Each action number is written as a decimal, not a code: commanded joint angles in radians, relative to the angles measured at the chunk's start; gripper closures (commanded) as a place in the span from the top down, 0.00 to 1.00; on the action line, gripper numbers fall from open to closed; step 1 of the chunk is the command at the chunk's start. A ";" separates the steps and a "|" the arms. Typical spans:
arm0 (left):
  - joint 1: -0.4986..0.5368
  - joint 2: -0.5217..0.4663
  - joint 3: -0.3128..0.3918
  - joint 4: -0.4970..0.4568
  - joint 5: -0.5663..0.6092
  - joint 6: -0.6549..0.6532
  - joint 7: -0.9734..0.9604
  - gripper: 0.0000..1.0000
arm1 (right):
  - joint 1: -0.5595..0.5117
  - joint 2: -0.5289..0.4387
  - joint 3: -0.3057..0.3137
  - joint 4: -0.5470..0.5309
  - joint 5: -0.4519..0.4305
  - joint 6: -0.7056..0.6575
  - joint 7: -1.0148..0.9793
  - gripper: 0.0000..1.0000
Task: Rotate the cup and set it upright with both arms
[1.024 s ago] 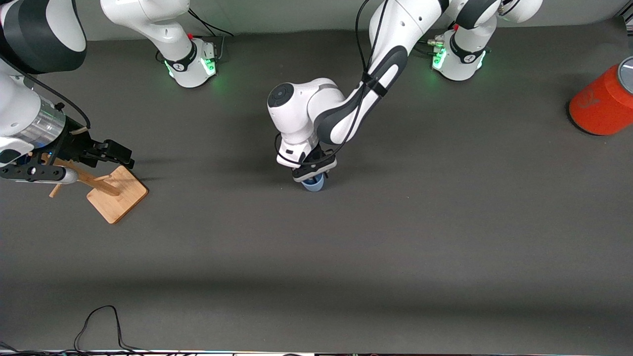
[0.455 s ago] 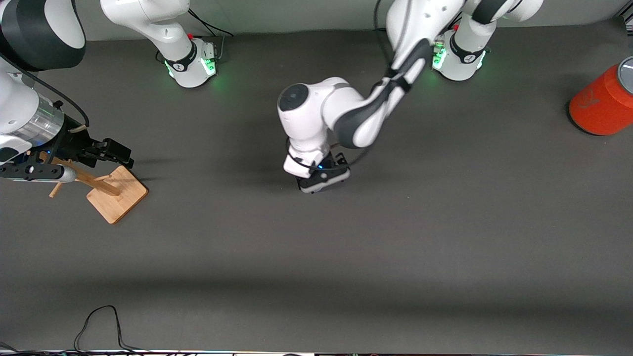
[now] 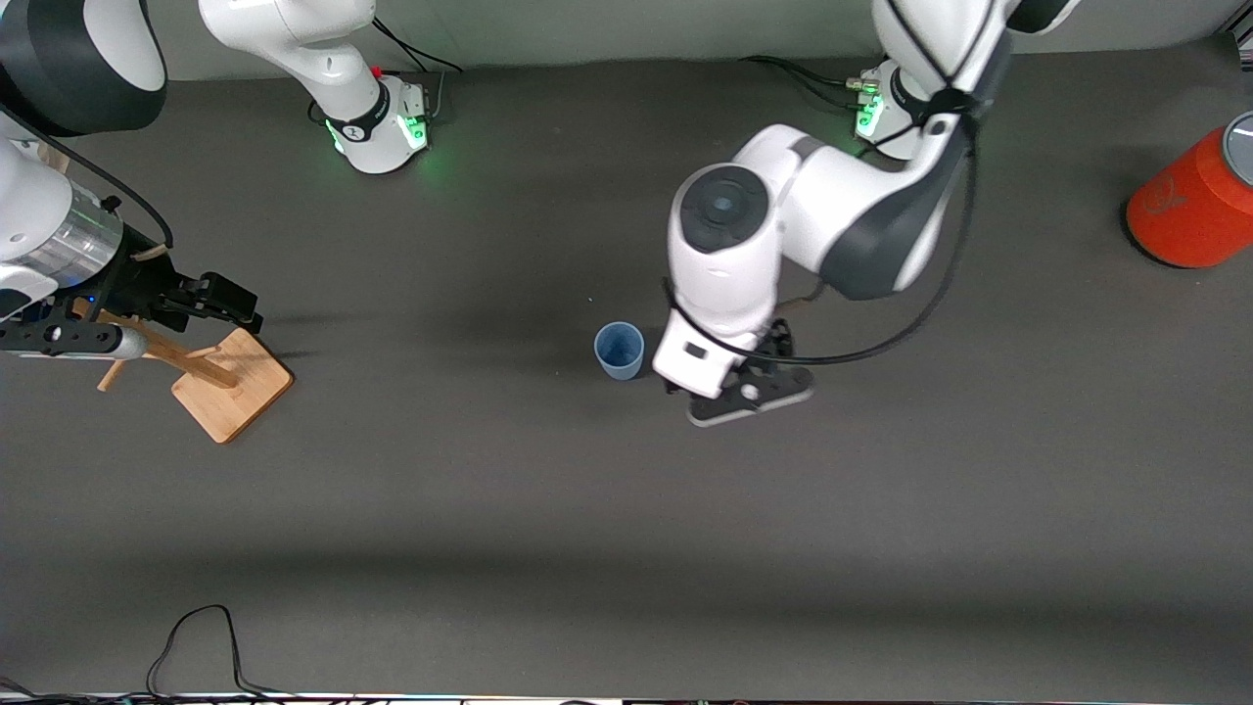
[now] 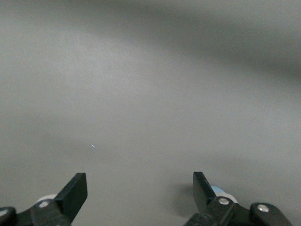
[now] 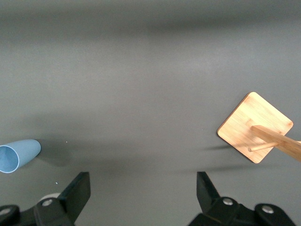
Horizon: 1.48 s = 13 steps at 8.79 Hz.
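One grey table [image 3: 881,548] carries one orange can [image 3: 1189,211] at the left arm's end, one wooden peg stand [image 3: 230,384] at the right arm's end, and one blue cup [image 3: 619,350] upright mid-table. The left tool [image 3: 749,392], wide open and empty, hangs just beside the cup. The right tool [image 5: 141,197], also wide open and empty, waits over the stand; only the right wrist view shows both its fingers.

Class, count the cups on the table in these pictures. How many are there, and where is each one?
1. The cup, light blue, stands upright with its mouth up near the middle of the table, beside the left gripper. Another could be hidden under the arms.
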 commanded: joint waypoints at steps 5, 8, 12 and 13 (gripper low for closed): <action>0.322 -0.224 -0.005 -0.075 -0.098 -0.250 0.615 1.00 | 0.001 0.008 -0.004 0.020 0.009 -0.013 -0.046 1.00; 0.435 -0.352 -0.002 -0.234 -0.144 -0.237 0.752 1.00 | 0.001 0.012 -0.001 0.015 0.003 0.008 -0.052 1.00; 0.439 -0.477 -0.008 -0.452 -0.173 -0.109 0.750 1.00 | 0.000 0.006 -0.007 0.017 0.015 0.019 -0.081 1.00; 0.439 -0.512 -0.004 -0.503 -0.207 -0.074 0.750 1.00 | 0.000 0.005 -0.007 0.017 0.015 0.017 -0.083 1.00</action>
